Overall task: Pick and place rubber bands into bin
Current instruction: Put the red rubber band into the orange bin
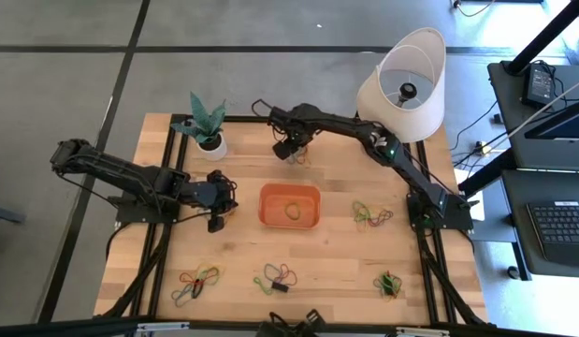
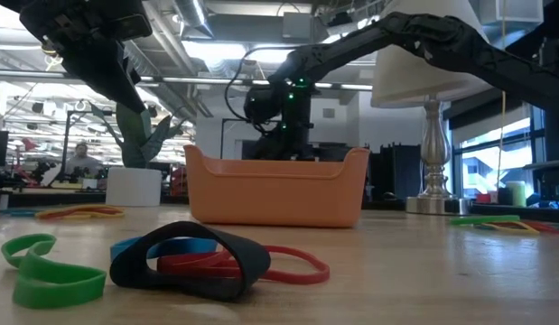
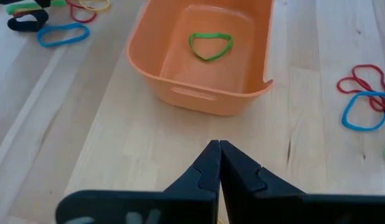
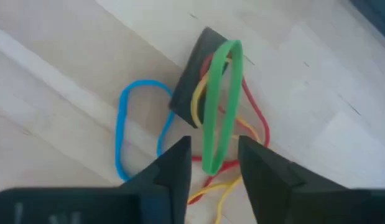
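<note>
The orange bin (image 1: 290,206) stands mid-table with one green rubber band (image 3: 210,45) lying in it. My right gripper (image 4: 215,155) is open and points down over a pile of rubber bands (image 1: 294,155) at the table's far side. That pile holds a green band (image 4: 220,106), a blue one (image 4: 122,134), a black one (image 4: 195,74), plus red and yellow ones. The green band's near end lies between the fingers. My left gripper (image 3: 219,146) is shut and empty, hovering left of the bin. My right gripper has a finger (image 4: 173,168) on either side of the green band's near end (image 4: 214,163), coming from above. The gap is a little wider than the band, and I cannot tell whether a finger touches it.
More piles of rubber bands lie right of the bin (image 1: 371,214) and along the near side (image 1: 197,281), (image 1: 277,277), (image 1: 389,284). A white plant pot (image 1: 209,142) stands at the far left. A lamp (image 1: 403,84) stands at the far right.
</note>
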